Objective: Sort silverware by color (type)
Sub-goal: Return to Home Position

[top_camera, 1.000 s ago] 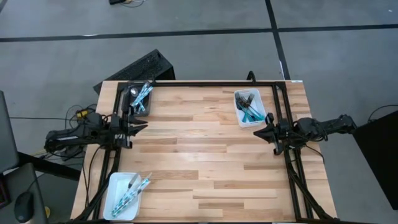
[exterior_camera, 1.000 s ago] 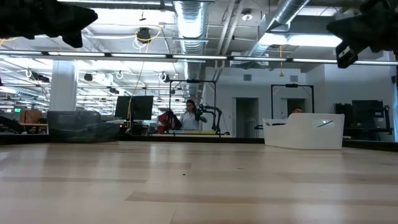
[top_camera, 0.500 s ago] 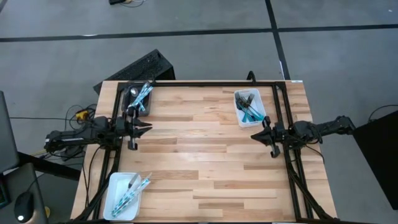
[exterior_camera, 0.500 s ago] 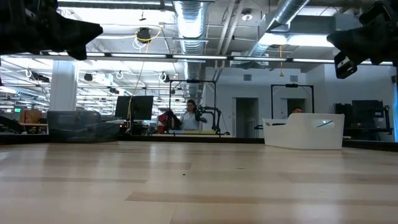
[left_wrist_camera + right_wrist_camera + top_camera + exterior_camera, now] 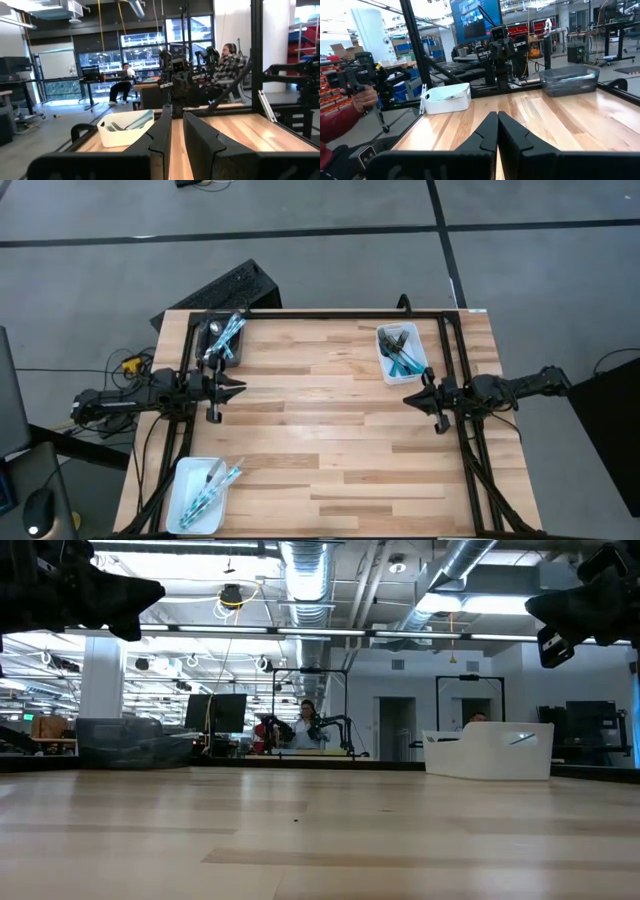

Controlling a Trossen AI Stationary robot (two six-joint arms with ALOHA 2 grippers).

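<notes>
Silverware (image 5: 402, 356) heaps overlap; single pieces indistinct.

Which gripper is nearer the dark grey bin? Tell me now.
Left. The left gripper hangs close beside the dark grey bin; the right gripper is across the table, near the white tray.

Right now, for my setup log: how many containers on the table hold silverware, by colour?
White trays: 2, one at the near left corner, the other at the far right
Dark grey bin: 1, at the far left
Total: 3
</notes>
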